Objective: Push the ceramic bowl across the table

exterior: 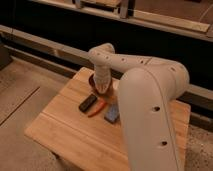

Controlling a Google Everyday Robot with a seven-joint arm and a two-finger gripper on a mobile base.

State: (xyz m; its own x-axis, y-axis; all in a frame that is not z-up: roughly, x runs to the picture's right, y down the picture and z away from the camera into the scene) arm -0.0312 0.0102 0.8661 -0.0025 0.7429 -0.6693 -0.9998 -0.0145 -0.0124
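A square wooden table (65,131) of light-brown planks stands on a speckled grey floor (20,95), seen from above and from its near side. A thick white robot arm (150,100) rises from the near right corner and fills much of the right half of the view. It stretches toward the far left, bends at a rounded elbow, then drops straight down toward the far part of the table.

At the arm's lower end the gripper (102,89) points downward, its fingers pressed together and holding nothing that can be seen. It hangs near the ceramic bowl (92,82), a small, round, dark reddish-brown dish near the table's far edge, toward its left end. The gripper covers the right part of the bowl. Whether it touches the rim or the inside cannot be told.

Just nearer than the bowl, three small items lie in a loose row on the planks. On the left is a black rectangular object (88,103). In the middle is a slender orange object (97,109) lying at an angle. On the right is a blue sponge (112,113), just beside the arm. The near left part of the table shows only board seams.

Beyond the table a pale rail (45,41) runs along a dark wall.
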